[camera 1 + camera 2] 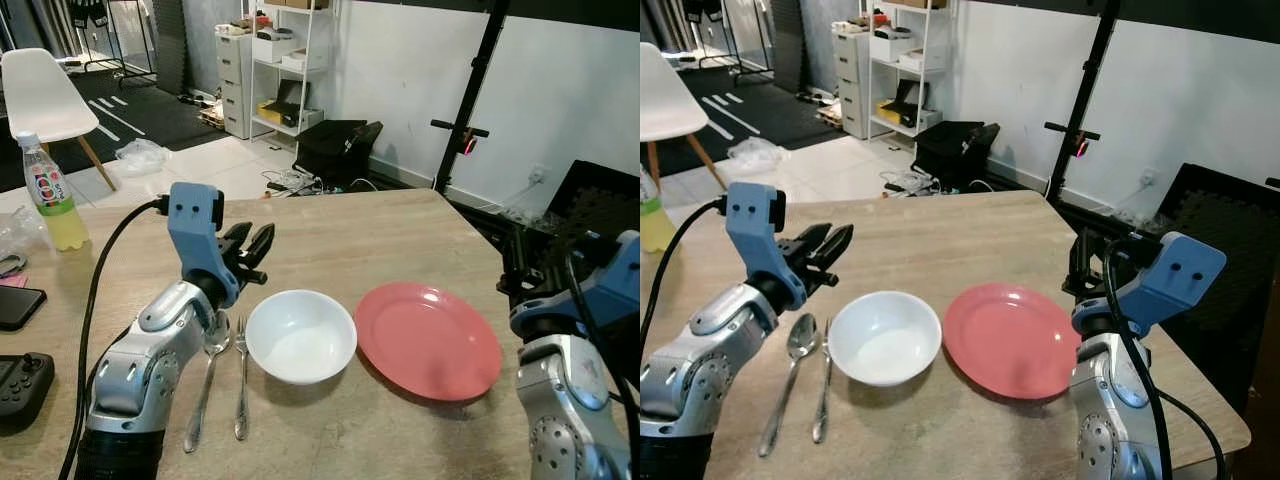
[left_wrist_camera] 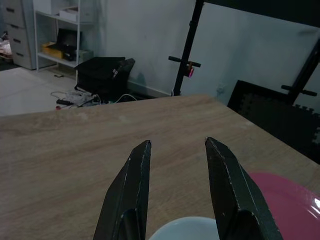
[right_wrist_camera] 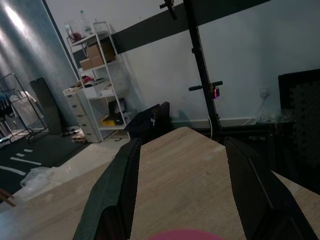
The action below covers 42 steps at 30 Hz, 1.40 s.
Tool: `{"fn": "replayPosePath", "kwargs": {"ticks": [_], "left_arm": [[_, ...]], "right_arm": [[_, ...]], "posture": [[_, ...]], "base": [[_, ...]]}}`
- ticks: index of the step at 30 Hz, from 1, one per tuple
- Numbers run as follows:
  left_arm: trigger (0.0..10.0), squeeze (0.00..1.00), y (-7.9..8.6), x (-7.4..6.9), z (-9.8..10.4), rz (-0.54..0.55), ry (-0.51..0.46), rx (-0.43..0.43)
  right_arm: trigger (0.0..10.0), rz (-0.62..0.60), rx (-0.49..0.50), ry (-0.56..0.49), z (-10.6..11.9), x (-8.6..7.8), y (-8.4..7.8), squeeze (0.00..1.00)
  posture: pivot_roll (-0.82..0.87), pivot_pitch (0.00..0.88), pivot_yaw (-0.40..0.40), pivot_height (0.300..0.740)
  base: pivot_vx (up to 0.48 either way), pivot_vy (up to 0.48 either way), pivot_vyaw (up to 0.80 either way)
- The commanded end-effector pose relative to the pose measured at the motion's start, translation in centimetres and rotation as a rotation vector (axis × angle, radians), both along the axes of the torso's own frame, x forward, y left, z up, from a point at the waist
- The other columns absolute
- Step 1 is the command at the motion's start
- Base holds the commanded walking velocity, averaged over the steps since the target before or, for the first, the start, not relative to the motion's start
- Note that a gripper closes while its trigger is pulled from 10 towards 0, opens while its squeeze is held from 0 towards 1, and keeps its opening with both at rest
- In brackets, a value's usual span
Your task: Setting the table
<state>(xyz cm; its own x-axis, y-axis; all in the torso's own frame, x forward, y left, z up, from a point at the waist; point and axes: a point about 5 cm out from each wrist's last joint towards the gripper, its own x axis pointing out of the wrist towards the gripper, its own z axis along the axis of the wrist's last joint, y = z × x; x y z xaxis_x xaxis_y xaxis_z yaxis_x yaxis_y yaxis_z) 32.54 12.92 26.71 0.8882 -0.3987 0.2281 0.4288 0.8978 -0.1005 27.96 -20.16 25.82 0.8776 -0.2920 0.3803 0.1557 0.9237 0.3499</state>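
On the bench (image 1: 360, 230), spoon (image 1: 208, 378), fork (image 1: 241, 380), bowl (image 1: 300, 335) and plate (image 1: 428, 340) look placed; both grippers, left (image 1: 250, 248) and right (image 3: 182, 200), hover with fingers apart, empty.

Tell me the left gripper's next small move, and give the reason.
Probably lift and draw the left gripper back toward the robot. Its fingers are open and empty above the table, while the spoon and fork already lie beside the white bowl, next to the red plate.
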Motion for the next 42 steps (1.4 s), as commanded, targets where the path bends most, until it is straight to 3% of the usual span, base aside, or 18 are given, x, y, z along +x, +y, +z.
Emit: {"fn": "replayPosePath", "kwargs": {"ticks": [1,42], "left_arm": [[10.0,0.00,-0.1,0.1,-0.1,0.001,-0.002,0.014],[10.0,0.00,-0.3,1.0,0.2,-0.007,-0.031,0.053]], "right_arm": [[10.0,-0.018,0.008,0.017,-0.5,-0.2,-0.2,0.00],[10.0,-0.076,0.022,0.052,-1.6,-1.0,-0.9,0.00]], "posture": [[-0.03,0.000,0.028,0.740],[-0.07,0.008,0.059,0.740]], "base": [[0.000,0.000,0.00],[0.000,0.000,0.00]]}}
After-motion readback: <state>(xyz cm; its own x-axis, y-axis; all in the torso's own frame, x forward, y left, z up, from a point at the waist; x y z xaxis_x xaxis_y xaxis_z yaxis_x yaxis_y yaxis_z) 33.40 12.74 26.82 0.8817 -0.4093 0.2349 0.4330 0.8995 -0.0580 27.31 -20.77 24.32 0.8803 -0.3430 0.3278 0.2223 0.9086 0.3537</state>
